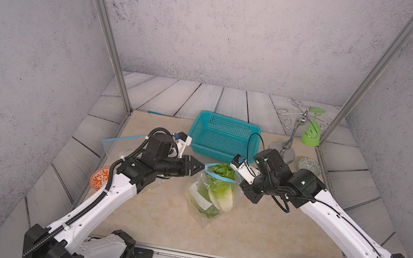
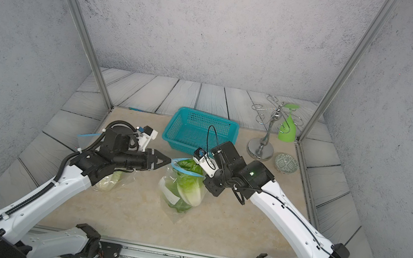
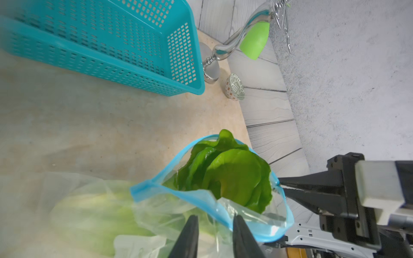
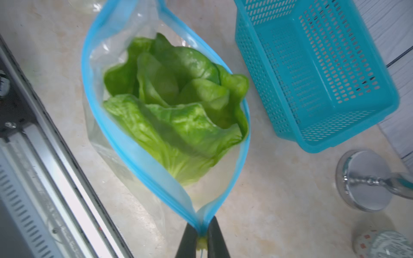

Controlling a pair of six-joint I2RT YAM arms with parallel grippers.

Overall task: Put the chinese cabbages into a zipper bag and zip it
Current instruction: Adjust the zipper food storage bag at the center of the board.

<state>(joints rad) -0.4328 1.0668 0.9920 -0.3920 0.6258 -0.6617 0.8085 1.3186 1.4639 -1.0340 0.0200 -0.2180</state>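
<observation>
Beige marble-patterned desk (image 1: 154, 221) carried everything. Teal perforated plastic basket (image 1: 197, 129) sat toward the back. Clear plastic zipper bag (image 1: 202, 200) with a blue zip strip stood just in front of the basket, mid-desk, with its mouth gaping upward. The chinese cabbages (image 1: 220, 192), crinkled light-green leaves over white stalks, were inside the bag, and their leaf tips reached the mouth. Right pincer (image 4: 202, 240) was clamped on one end of the blue strip. Left pincer (image 3: 215, 217) sat at the opposite end of the mouth, jaws narrowly apart. Bag film showed between them, not pinched.
</observation>
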